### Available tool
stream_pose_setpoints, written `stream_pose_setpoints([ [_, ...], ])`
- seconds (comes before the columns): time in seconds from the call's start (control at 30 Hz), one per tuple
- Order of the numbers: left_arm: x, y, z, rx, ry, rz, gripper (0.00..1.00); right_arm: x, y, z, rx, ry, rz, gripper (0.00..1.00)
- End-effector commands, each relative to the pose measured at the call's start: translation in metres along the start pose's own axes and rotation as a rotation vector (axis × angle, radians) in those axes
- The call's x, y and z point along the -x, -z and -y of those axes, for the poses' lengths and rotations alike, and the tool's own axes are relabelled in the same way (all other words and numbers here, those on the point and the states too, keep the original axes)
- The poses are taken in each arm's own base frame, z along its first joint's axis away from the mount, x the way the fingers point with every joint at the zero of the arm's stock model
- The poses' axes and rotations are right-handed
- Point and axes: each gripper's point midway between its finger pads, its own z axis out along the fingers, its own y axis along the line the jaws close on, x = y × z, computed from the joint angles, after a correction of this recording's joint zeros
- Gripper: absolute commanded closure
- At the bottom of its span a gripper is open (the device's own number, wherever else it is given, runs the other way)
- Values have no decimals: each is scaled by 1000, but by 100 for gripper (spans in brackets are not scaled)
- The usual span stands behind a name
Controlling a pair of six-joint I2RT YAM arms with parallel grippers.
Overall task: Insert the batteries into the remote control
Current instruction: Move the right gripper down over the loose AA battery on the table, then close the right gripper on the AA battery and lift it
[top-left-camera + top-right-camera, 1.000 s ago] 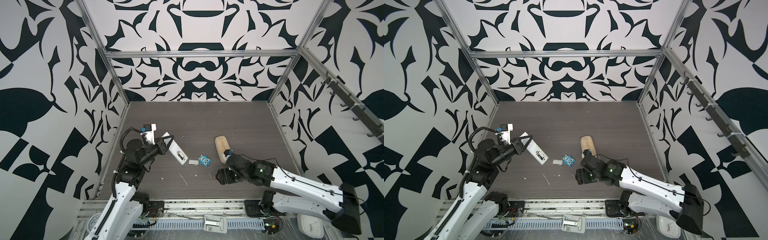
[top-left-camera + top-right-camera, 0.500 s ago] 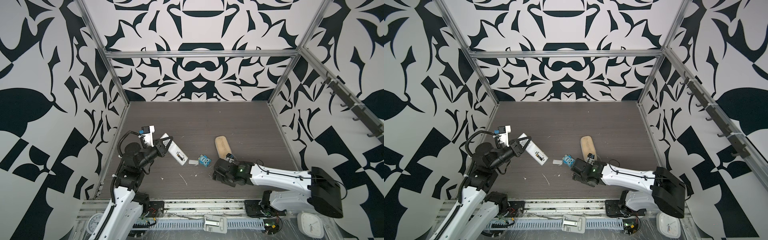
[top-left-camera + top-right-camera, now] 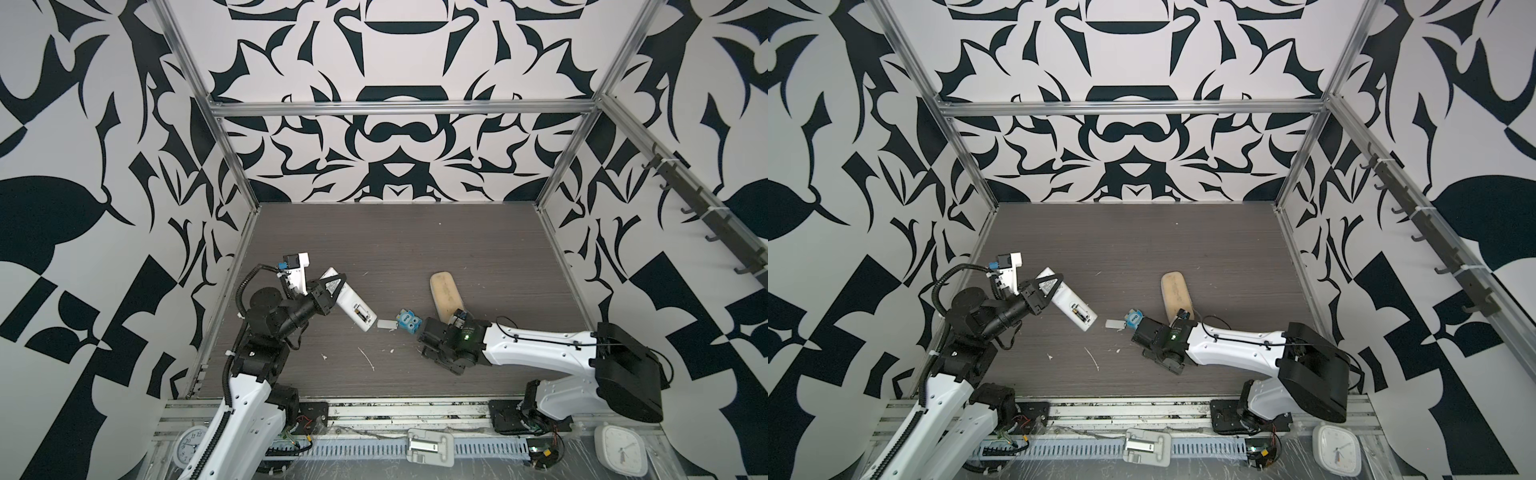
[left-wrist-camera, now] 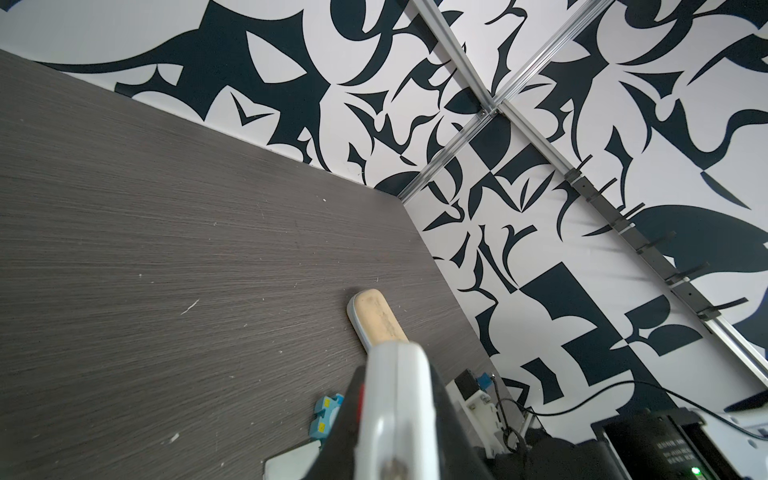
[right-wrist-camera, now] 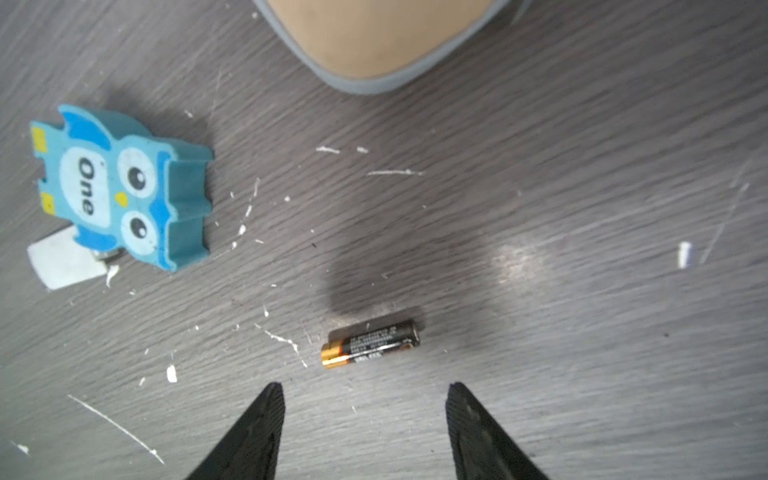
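Observation:
My left gripper (image 3: 332,286) is shut on the remote control (image 3: 351,305), holding it tilted above the table's left side. The remote's open compartment end (image 3: 1079,316) points toward the middle, and a small dark and yellow thing shows inside it. In the left wrist view the white remote (image 4: 399,407) fills the space between the dark fingers (image 4: 340,436). One of the batteries (image 5: 370,344), black with a gold end, lies flat on the table. My right gripper (image 5: 365,390) hangs over it, open, fingertips apart on either side just short of it. In both top views that battery is hidden under the right gripper (image 3: 430,334).
A blue owl eraser (image 5: 124,187) lies close to the right gripper, with a small white flat piece (image 5: 66,262) partly under it. A tan oblong case (image 3: 445,293) lies just behind. White scraps (image 3: 368,357) dot the dark table (image 3: 395,249). Walls enclose three sides.
The right arm has stretched out low and moved its gripper left toward the owl eraser, and its jaws have narrowed. The left arm has shifted slightly, still holding the remote.

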Motion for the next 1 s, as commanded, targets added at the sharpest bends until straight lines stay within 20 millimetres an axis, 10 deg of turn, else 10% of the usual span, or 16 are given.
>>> stream_pose_setpoints([
  [0.0, 6, 2, 9, -34, -23, 27, 100, 4, 6, -9, 0, -59, 27, 34],
  [0.73, 5, 4, 12, -34, -55, 36, 100, 7, -26, 18, -77, -123, 19, 42],
  [0.97, 5, 3, 8, -20, -58, 40, 100, 4, -33, 36, -127, -120, -4, 59],
])
